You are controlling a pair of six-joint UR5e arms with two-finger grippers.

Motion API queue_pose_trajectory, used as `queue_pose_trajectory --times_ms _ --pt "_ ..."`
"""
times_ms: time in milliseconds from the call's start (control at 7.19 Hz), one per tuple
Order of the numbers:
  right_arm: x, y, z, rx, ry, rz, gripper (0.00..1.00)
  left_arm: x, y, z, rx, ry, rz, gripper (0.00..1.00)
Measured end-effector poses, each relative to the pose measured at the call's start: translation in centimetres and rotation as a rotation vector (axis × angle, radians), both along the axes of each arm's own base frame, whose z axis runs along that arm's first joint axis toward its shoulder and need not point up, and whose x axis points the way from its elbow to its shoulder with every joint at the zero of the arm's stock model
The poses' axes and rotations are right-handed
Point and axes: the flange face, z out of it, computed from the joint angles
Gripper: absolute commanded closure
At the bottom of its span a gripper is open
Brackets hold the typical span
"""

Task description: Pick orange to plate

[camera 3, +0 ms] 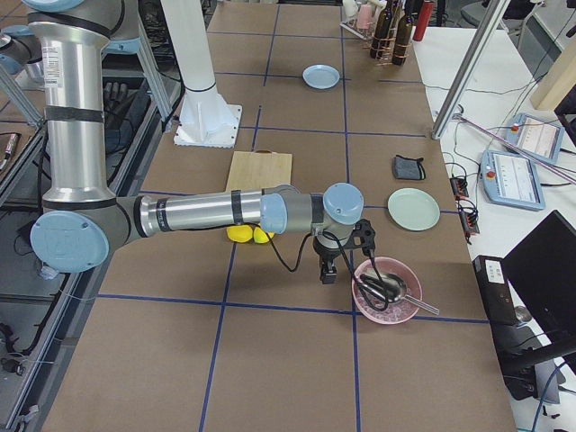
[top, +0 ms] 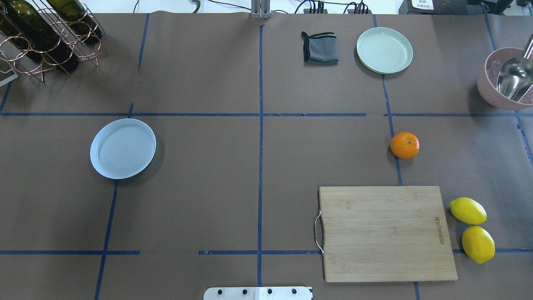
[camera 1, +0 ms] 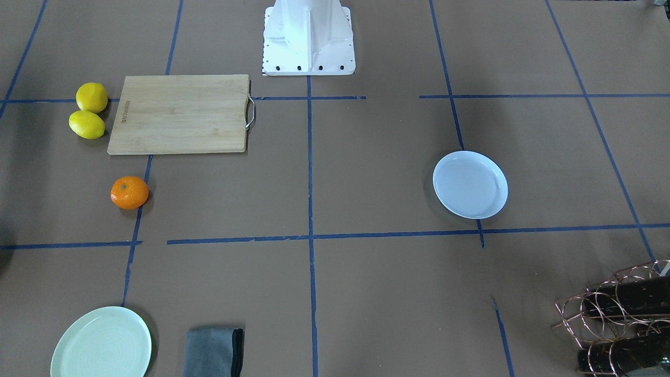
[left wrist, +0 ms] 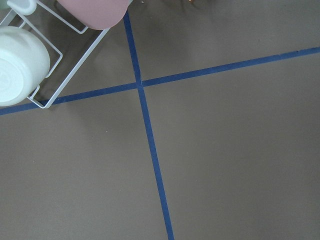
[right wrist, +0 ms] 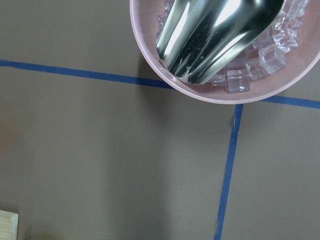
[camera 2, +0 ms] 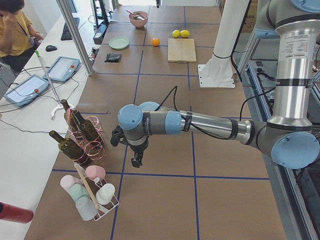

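Note:
The orange (camera 1: 129,192) lies alone on the brown table, just beyond the cutting board, also seen from overhead (top: 404,145) and far off in the exterior left view (camera 2: 156,42). The white, bluish plate (camera 1: 470,184) sits bare on the other half of the table (top: 123,148), far from the fruit. My left gripper (camera 2: 136,160) shows only in the exterior left view, hanging above the table near the bottle rack. My right gripper (camera 3: 329,274) shows only in the exterior right view, beside the pink bowl. Both are open. Neither wrist view shows fingers.
A wooden cutting board (top: 387,232) lies with two lemons (top: 472,229) next to it. A mint-green plate (top: 384,50) and grey cloth (top: 320,48) sit at the far edge. A pink bowl (top: 501,81) holds ice and a metal scoop. A copper bottle rack (top: 46,37) and a cup rack (camera 2: 90,192) stand on the left.

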Motion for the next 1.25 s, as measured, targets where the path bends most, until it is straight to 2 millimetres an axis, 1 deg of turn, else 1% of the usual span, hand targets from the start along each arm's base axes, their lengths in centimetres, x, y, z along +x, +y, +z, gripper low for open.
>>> queue_pose_trajectory --times_ms 417,835,974,1113,1252 --pt "0.0 0.4 0.3 -0.006 -0.001 0.003 0.00 0.2 0.2 -0.8 0.018 0.003 0.008 0.00" --pt "0.1 1.2 0.8 0.068 -0.010 0.002 0.00 0.5 0.0 -2.3 0.011 0.013 -0.028 0.00" --pt "0.0 1.3 0.8 0.086 -0.013 0.001 0.00 1.0 -0.2 -2.1 0.023 0.035 -0.030 0.00" --pt "-0.1 1.3 0.8 0.103 -0.015 -0.004 0.00 2.2 -0.7 -1.7 0.066 0.071 -0.011 0.00" --pt "-0.2 1.3 0.6 0.127 -0.019 -0.010 0.00 5.0 -1.2 -2.2 0.130 0.119 0.039 0.00"
